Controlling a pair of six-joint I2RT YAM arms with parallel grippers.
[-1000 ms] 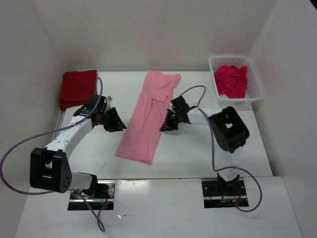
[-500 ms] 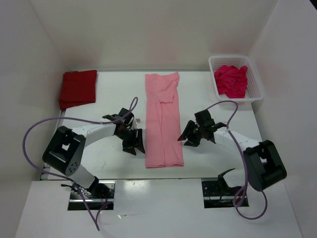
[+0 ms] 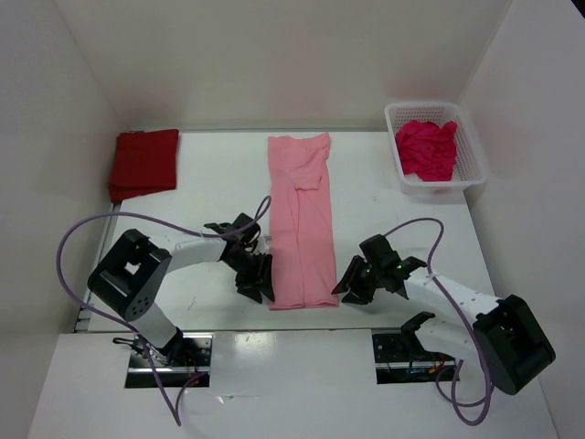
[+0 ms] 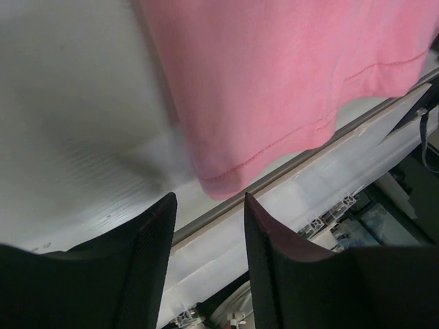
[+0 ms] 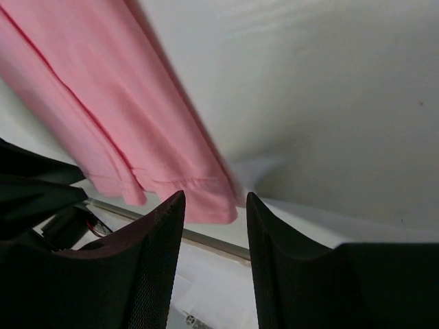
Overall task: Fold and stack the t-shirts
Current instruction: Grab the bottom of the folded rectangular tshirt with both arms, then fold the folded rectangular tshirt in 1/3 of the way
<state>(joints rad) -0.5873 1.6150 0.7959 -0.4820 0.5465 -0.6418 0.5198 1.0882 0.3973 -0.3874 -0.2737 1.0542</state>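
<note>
Down the middle of the table (image 3: 402, 229) lay the light pink shirt (image 3: 300, 219), folded lengthwise into a long narrow strip that ran from the far edge toward the near edge, its collar end far and its hem near. A sleeve was tucked over the far half.

At the hem's near left corner sat the left gripper (image 3: 257, 277), just beside the cloth. Its wrist view showed the two dark fingers (image 4: 147, 253) spread apart, the stitched hem corner lying ahead of the gap and nothing pinched between them. At the near right corner sat the right gripper (image 3: 352, 283), likewise just beside the cloth. Its fingers (image 5: 154, 253) were also spread, with the hem corner ahead of them and nothing gripped.

The dark red shirt (image 3: 143, 163) lay folded flat at the far left corner of the table. At the far right corner stood a white basket (image 3: 475, 151), and the crimson shirt (image 3: 426, 149) was crumpled inside it.
</note>
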